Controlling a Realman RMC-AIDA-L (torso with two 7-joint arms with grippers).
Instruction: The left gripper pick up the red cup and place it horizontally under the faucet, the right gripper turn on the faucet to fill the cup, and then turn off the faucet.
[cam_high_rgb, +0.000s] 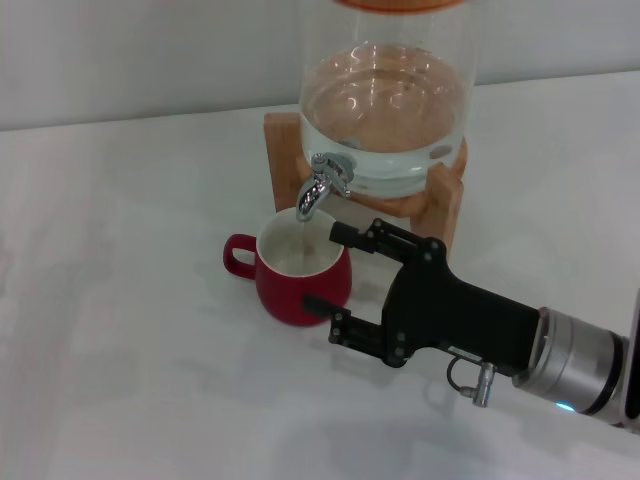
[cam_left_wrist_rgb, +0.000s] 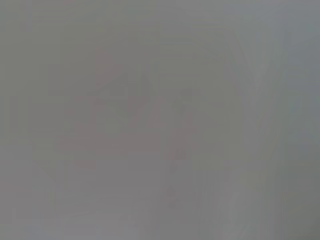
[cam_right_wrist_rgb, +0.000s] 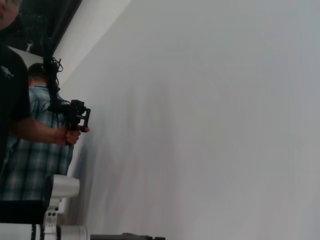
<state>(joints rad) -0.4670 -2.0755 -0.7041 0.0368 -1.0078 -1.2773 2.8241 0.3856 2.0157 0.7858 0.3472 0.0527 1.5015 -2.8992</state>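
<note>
Filling step: red cup (cam_high_rgb: 300, 275) sits under faucet (cam_high_rgb: 322, 185), beside right gripper (cam_high_rgb: 335, 283), jaws wide open, empty. Next: reach lever, shut faucet.

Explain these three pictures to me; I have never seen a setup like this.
This is a two-armed robot with cameras on its head and on each wrist. The head view looks down on a white table. On it a red cup stands upright under the chrome faucet of a glass water jar on a wooden stand. The black claw coming in from the right is the right gripper; its fingers are open beside the cup, holding nothing. The left gripper is not in sight. The left wrist view shows only a grey blur. The right wrist view points away, at a pale surface and a person holding a black device.
</note>
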